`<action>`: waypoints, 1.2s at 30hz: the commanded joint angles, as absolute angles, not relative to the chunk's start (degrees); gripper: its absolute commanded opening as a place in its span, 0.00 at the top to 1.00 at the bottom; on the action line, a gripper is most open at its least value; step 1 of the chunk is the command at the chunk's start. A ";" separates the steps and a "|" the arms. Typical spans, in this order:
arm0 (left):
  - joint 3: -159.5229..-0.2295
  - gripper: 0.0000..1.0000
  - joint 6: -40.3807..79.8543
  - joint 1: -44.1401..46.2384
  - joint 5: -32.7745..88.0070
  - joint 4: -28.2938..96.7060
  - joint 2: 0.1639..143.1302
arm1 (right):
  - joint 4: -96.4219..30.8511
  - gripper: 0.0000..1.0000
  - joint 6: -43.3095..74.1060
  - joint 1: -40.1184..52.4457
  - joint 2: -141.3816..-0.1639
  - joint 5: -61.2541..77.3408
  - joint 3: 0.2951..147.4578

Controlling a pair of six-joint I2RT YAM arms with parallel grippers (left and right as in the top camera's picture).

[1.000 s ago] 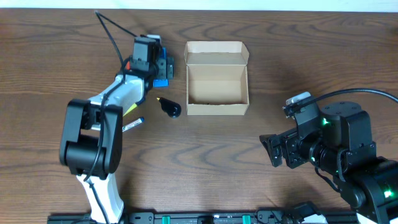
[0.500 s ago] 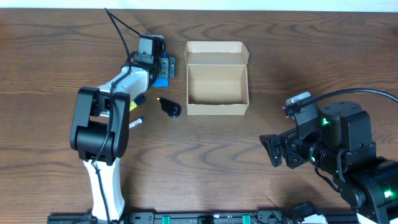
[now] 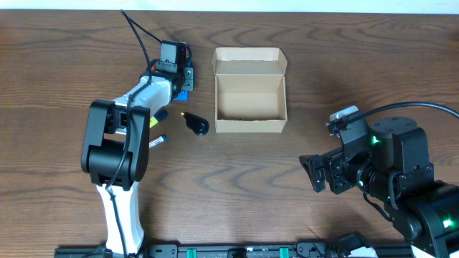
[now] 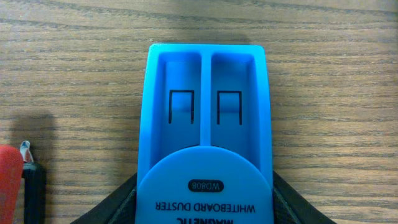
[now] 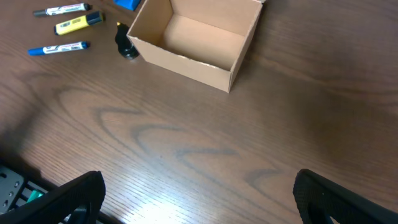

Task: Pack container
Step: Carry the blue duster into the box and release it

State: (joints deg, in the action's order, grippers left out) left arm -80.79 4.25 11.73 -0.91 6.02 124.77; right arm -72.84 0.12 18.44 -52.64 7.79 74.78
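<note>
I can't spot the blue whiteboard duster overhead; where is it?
Overhead, the blue duster sits between the fingers of the left gripper, just left of the cardboard box.

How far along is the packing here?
Done: nothing; the tan cardboard box is open and empty. In hand: the left claw grips the blue plastic whiteboard duster. Left: the duster, blue marker pen and yellow highlighter all lie outside the box.

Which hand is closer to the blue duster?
Left. The left hand sits right on the duster, fingers against its sides. The right hand is far away, on the other side of the box.
</note>
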 commanded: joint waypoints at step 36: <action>-85.62 0.94 -56.34 29.26 18.09 35.53 100.31 | -72.90 0.01 -0.73 18.06 -52.49 7.97 74.61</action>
